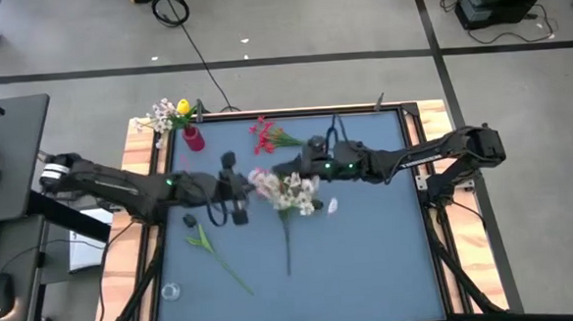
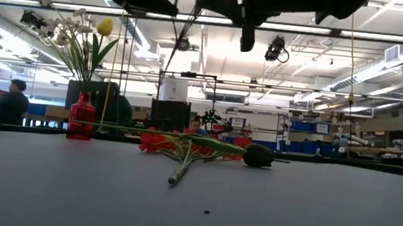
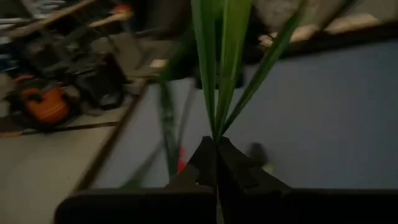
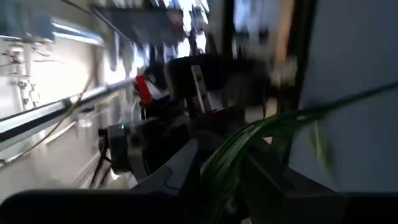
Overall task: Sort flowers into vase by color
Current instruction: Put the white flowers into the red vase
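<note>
High view, table: blue table [image 1: 390, 263] with a wooden rim; both arms reach to its middle.
High view, vase: red vase [image 1: 193, 137] near the far left corner, already holding white blossoms and one yellow bloom.
High view, sprig in transfer: white-and-pink sprig [image 1: 286, 192] at mid-table, raised, its stem at the grippers.
High view, left gripper: left gripper [image 1: 237, 189] just beside the sprig's blossoms on their left.
High view, right gripper: right gripper [image 1: 307, 167] just beside the blossoms on their far right.
High view, flowers left lying: red sprig [image 1: 267, 136] on the table right of the vase; green-leaved stem [image 1: 213, 251] near the front left, blossom colour not readable.
Low view, vase: vase stands upright at left, white and yellow flowers rising from it.
Low view, table flowers: red sprig lies flat at centre; a dark bud lies just to its right.
Low view, arms: both hang overhead; green leaves dangle between them.
Left wrist view, grip: fingers [image 3: 208, 158] pressed together on green leaves that fan out from the tips.
Right wrist view, grip: fingers stand somewhat apart around green leaves; whether they grip cannot be told.
Progress, judged: white and yellow partly placed; one sprig passing between arms; red sprig and front stem remain.
</note>
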